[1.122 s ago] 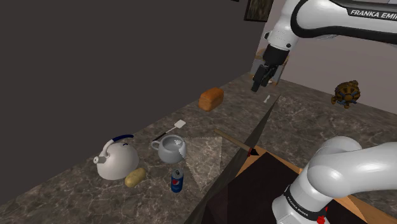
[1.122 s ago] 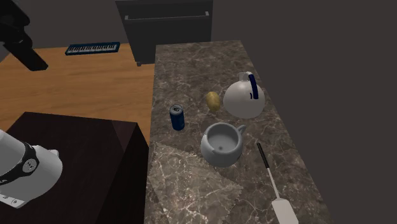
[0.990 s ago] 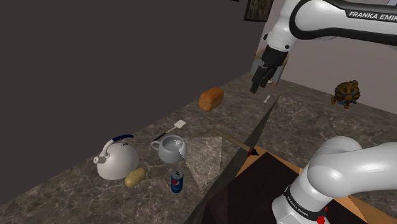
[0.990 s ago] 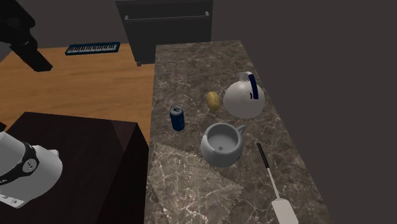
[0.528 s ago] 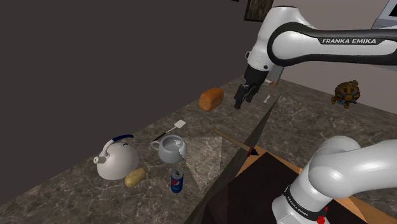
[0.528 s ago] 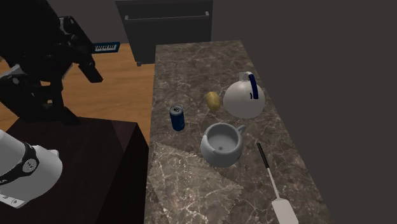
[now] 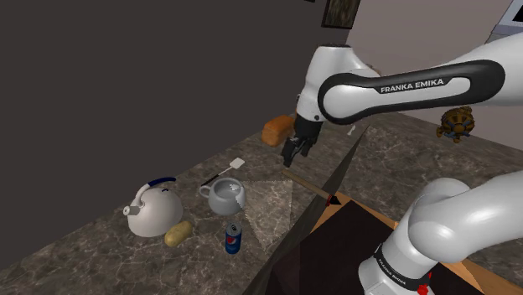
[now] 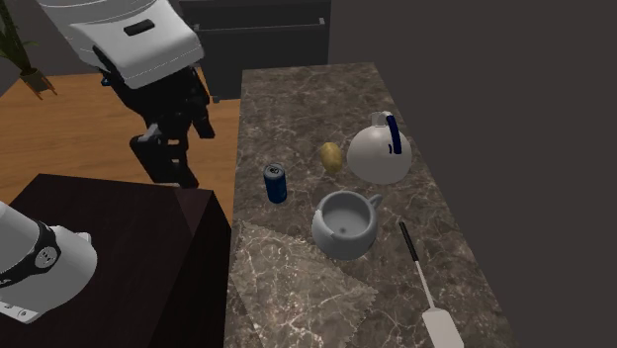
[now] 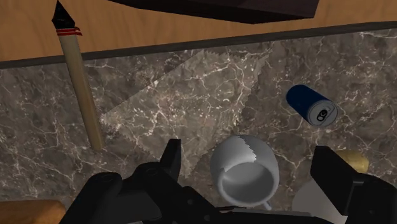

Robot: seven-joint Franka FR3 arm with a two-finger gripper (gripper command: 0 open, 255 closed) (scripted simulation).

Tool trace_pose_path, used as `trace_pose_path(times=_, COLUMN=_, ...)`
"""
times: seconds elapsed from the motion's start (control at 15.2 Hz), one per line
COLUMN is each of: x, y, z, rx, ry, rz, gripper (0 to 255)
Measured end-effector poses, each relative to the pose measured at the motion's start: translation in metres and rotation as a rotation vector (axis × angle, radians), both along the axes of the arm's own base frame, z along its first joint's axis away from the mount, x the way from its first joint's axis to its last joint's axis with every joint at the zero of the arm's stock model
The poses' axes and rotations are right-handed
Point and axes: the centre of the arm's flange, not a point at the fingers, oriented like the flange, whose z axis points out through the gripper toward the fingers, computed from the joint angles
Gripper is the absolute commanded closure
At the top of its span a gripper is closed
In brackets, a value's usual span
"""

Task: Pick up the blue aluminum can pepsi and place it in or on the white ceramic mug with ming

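Note:
The blue Pepsi can stands upright near the marble counter's front edge; it also appears in the wrist view. The pale grey-white mug sits upright and empty a short way from it, handle toward the kettle. My black gripper hangs high above the counter, off to the side of both. In the wrist view the gripper is open and empty, with the mug far below between the spread fingers and the can off to one side.
A white kettle with a blue handle and a potato stand beside the can. A spatula lies past the mug. A bread loaf sits farther back. The dark stand borders the counter.
The arm has swung from the far back of the counter toward the shoulder view's left and lower, nearer the mug. The can and mug have not moved.

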Motion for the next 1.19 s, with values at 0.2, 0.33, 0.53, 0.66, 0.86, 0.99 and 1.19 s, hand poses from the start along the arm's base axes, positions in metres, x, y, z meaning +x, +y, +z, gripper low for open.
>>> trace_pose_path(times=0.2, x=0.007, y=0.027, z=-0.031, rx=-0.003, ry=0.009, rz=-0.007, gripper=0)
trace_pose_path(times=0.33, x=0.011, y=0.046, z=-0.051, rx=-0.006, ry=0.014, rz=-0.010, gripper=0)
trace_pose_path(times=0.53, x=0.021, y=0.069, z=-0.079, rx=-0.010, ry=0.022, rz=-0.017, gripper=0)
trace_pose_path(times=0.66, x=0.028, y=0.087, z=-0.099, rx=-0.012, ry=0.028, rz=-0.021, gripper=0)
trace_pose_path(times=0.86, x=0.036, y=0.110, z=-0.129, rx=-0.015, ry=0.035, rz=-0.028, gripper=0)
trace_pose_path(times=0.99, x=0.041, y=0.130, z=-0.151, rx=-0.016, ry=0.041, rz=-0.031, gripper=0)
trace_pose_path(times=1.19, x=0.047, y=0.152, z=-0.181, rx=-0.019, ry=0.050, rz=-0.037, gripper=0)
